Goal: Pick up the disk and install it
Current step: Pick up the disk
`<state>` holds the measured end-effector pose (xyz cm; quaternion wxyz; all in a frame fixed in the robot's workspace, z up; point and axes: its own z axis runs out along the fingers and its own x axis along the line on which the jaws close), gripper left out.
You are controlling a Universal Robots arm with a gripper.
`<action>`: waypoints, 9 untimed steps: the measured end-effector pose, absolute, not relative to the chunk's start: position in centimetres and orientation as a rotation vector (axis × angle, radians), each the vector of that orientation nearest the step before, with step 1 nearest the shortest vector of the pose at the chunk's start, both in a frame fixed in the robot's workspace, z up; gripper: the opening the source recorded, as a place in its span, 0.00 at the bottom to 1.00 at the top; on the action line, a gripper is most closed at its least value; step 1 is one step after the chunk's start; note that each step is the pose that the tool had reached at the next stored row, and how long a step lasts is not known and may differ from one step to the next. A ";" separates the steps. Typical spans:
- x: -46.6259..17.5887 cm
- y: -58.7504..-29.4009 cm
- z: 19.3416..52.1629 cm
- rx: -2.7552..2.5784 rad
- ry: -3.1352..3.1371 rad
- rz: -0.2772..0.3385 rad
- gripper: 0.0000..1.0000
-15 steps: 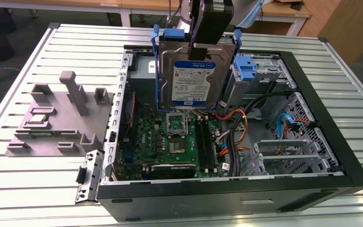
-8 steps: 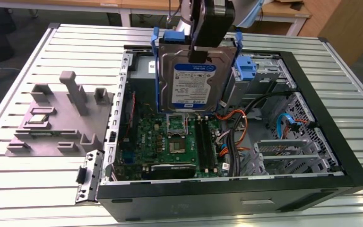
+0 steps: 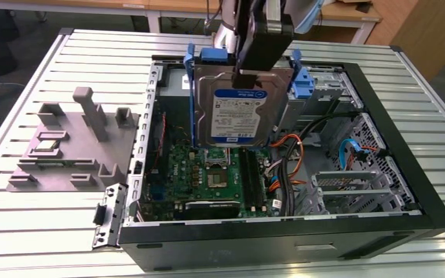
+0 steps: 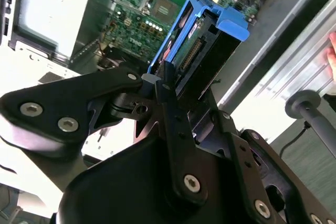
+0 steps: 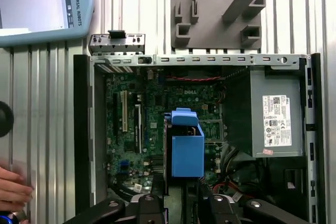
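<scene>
Gripper (image 3: pixel 247 76) is clamped on the top edge of the disk (image 3: pixel 242 113), so the drive hangs upright beneath it with its white-and-blue label facing the exterior camera. Holding it by that narrow edge leaves the long sides of the blue carrier frame free, which I judge suits sliding it into a bay. Well off to the exterior view's left of the gripper, outside the computer case (image 3: pixel 402 145), a grey fixture plate (image 3: pixel 76 150) lies on the slatted table (image 3: pixel 37 243). Directly below the gripper and the hanging disk sits the motherboard (image 3: pixel 215 174), with open air between them: the drive is lifted, not seated in anything. In the second wrist view a finger (image 4: pixel 167 90) presses against the carrier at its connector end. Just to the exterior view's right of the gripper stands a taller blue bracket (image 3: pixel 303 81). Lower on that side are the metal drive cages (image 3: pixel 354 185), with orange and black cables (image 3: pixel 292 147) looping between — probably why the disk is held high above the clutter. Installation is not yet done.
</scene>
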<state>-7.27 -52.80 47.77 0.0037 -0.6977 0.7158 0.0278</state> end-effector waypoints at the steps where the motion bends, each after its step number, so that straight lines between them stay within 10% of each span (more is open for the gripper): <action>1: -7.3 -53.1 47.8 -2.187 2.243 0.087 0.35; 9: -7.2 -55.5 47.7 -2.187 2.244 0.087 0.35</action>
